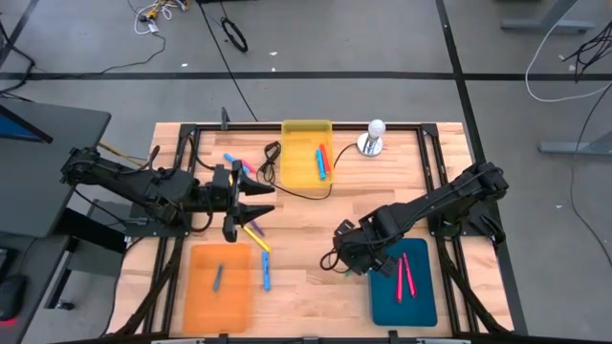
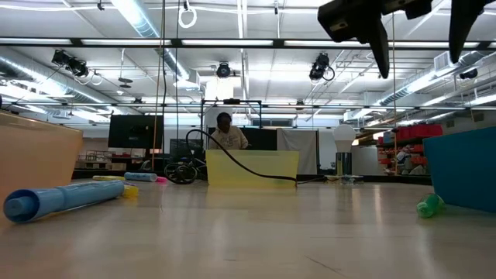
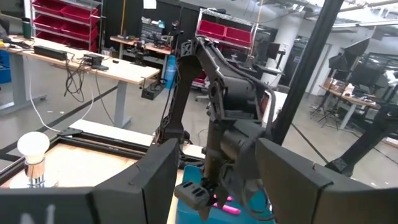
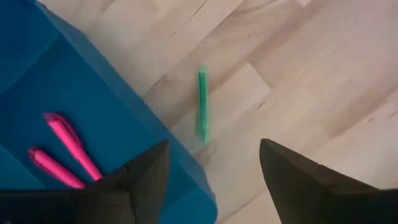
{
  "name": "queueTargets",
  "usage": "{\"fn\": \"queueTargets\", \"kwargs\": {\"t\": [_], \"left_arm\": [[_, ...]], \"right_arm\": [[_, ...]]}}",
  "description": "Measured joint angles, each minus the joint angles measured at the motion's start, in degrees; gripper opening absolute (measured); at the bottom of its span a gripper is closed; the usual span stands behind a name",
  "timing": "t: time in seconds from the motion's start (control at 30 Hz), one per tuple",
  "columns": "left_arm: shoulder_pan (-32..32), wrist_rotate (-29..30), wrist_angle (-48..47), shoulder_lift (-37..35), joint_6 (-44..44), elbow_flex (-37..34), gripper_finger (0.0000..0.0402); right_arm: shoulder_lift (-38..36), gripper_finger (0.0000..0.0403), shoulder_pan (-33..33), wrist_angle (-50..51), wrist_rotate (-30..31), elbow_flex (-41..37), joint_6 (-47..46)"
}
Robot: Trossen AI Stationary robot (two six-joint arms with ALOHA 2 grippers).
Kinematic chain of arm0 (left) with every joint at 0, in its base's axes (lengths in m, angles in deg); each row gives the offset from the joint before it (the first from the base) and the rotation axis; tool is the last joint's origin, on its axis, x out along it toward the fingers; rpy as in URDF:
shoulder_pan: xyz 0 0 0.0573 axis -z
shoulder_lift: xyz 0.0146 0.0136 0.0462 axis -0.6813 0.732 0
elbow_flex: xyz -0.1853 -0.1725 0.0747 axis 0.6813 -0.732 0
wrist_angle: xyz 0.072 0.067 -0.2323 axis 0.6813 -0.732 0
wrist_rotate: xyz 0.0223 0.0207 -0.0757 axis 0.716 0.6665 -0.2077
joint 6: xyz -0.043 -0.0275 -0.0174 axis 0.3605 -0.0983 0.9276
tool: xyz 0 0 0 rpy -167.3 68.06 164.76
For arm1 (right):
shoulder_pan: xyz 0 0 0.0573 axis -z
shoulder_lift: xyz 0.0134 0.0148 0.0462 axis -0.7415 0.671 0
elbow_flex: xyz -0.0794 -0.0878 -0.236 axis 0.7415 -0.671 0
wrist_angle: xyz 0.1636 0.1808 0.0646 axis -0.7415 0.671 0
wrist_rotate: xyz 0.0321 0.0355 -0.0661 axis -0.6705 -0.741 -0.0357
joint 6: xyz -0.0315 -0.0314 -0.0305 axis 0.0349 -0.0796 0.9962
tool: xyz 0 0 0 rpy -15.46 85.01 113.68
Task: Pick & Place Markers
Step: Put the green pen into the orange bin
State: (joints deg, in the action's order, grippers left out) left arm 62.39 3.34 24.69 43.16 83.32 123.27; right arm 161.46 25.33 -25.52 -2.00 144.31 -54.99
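Nearest the low camera lies a light-blue cylindrical marker (image 2: 62,199) on the pale wooden table (image 1: 316,234), at the near left, not yet sorted. Over by the flat teal plastic tray (image 1: 424,296) at the near right, the right gripper (image 4: 211,165) hangs with its dark fingers spread wide, straddling a thin green marker (image 4: 202,106) that lies on the wood just beside the tray's wall; I'd judge it is lining up to pick that one. Two pink markers (image 1: 404,277) already rest inside the teal tray. The left gripper (image 1: 256,202) hovers over the middle left of the table, fingers apart and empty, above a yellow marker (image 1: 254,231) and near a blue marker (image 1: 266,270). One blue marker sits in the flat orange tray (image 1: 196,296) at the near left, and the yellow tray (image 1: 292,158) at the far side holds a few more, so colours don't seem grouped by tray.
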Motion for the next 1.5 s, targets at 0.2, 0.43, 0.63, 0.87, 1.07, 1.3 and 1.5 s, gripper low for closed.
{"fn": "queueTargets", "kwargs": {"t": [0.2,0.43,0.63,0.87,1.07,1.3,1.5], "left_arm": [[0.00,-0.10,0.00,0.00,0.00,0.00,0.0223],[0.00,-0.10,0.02,0.00,-0.02,0.00,0.0223],[0.01,-0.10,-0.40,0.00,-0.01,0.00,0.0223],[0.02,-0.12,-0.69,0.00,0.00,0.00,0.0223],[0.01,-0.12,-0.91,0.00,0.01,0.00,0.0223],[0.02,-0.11,-1.40,0.00,0.02,0.00,0.0223],[0.02,-0.74,-1.53,0.00,0.34,0.00,0.0223]], "right_arm": [[-0.04,0.0249,0.00,-4.40,-0.06,-3.78,-0.27],[0.20,0.0249,-0.50,-8.53,0.00,-9.10,-0.34],[4.00,0.0249,-0.59,-10.36,-0.29,-7.98,0.09],[7.14,0.0249,-0.59,-14.88,-0.54,-7.70,1.11],[10.30,0.0249,-0.59,-16.15,-0.44,-7.70,-0.19],[13.35,0.0249,-0.71,-17.93,0.37,-7.68,-0.22],[15.47,0.0249,-1.13,-18.19,3.18,-7.49,-0.45]]}}
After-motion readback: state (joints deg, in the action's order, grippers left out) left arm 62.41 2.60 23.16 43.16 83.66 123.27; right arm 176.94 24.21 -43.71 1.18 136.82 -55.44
